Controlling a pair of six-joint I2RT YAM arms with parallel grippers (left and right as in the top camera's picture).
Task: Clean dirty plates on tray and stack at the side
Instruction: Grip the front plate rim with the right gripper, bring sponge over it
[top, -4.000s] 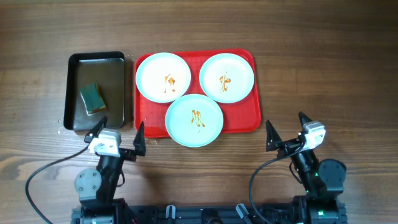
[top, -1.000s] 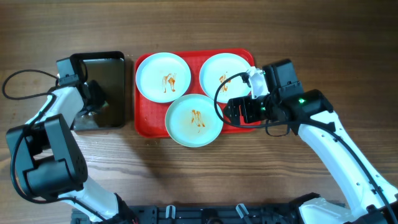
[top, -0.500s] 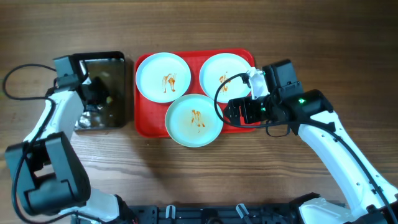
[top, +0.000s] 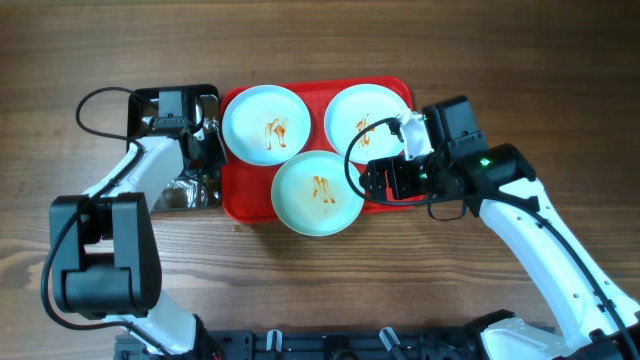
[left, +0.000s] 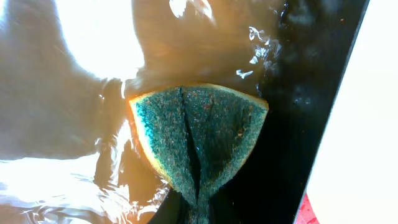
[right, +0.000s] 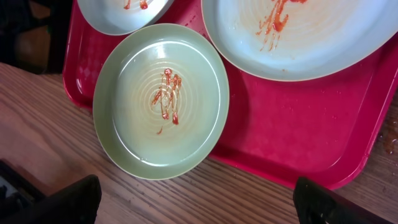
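Three sauce-smeared plates lie on the red tray (top: 240, 196): one at the back left (top: 265, 123), one at the back right (top: 368, 122) and one in front (top: 318, 192). My left gripper (top: 207, 150) hangs over the right side of the black pan, close to the tray's left rim. In the left wrist view it (left: 200, 214) is shut on a green sponge (left: 199, 137), which is pinched into a fold in the water. My right gripper (top: 380, 180) hovers open over the tray's front right corner, just right of the front plate (right: 161, 99), with nothing between its fingertips (right: 199, 200).
The black pan (top: 185, 195) holds shiny water and stands against the tray's left edge. Bare wooden table (top: 450, 40) surrounds the tray. Cables trail from both arms.
My left gripper has shut on the sponge and moved back, from in front of the pan to over its right side. The pan has slid right and the tray has shifted slightly. The right arm has moved left, to over the tray's front right corner.
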